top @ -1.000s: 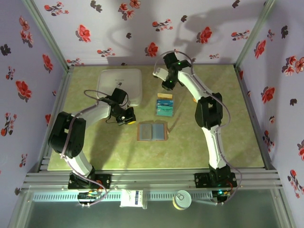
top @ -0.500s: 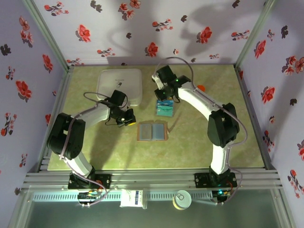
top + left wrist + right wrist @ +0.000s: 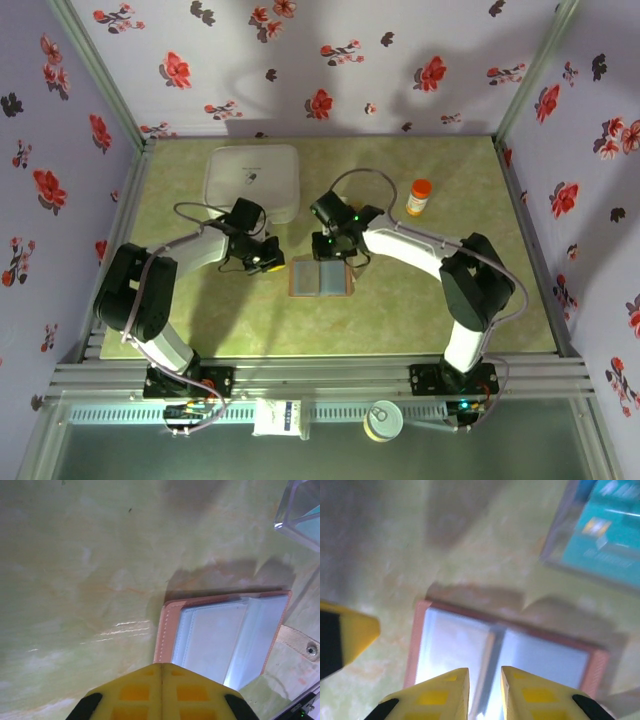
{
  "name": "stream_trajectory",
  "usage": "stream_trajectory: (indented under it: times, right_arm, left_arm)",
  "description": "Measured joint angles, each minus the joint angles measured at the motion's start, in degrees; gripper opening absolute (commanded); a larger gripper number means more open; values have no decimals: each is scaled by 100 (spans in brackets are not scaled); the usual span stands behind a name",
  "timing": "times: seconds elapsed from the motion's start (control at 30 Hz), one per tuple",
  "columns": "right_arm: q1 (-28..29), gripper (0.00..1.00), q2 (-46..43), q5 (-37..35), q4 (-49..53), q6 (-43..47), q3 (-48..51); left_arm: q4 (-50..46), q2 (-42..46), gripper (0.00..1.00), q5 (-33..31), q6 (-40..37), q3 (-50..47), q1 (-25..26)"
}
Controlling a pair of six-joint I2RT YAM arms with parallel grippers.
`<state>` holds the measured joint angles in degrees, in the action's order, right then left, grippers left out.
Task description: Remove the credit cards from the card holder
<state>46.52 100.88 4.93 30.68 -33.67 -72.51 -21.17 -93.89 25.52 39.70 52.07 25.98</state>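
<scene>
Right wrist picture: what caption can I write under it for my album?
Right end effector, slightly open, hovers over the open card holder, teal cards in a clear box nearby.

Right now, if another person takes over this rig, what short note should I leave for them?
The left gripper is shut and empty, low over the table, just left of the holder.
The right gripper is slightly open with nothing between its fingers, above the holder's fold.
The holder lies open and flat between the two grippers; its pockets look pale and empty.
The teal cards lie in the clear box, just beyond the holder.
Not done yet, it seems: the right gripper is still moving over the holder.
Left: check the pockets closely for a missed card.
</scene>
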Motion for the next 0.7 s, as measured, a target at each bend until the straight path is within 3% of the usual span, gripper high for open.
stream_trajectory:
  times: [0.2, 0.7]
  right_arm:
    - [341, 29, -155, 258, -387, -557, 476]
    - [369, 30, 83, 929, -1423, -1357, 890]
  left_arm:
    - [129, 0, 0, 7, 24, -50, 105]
    - [170, -103, 0, 4, 39, -55, 299]
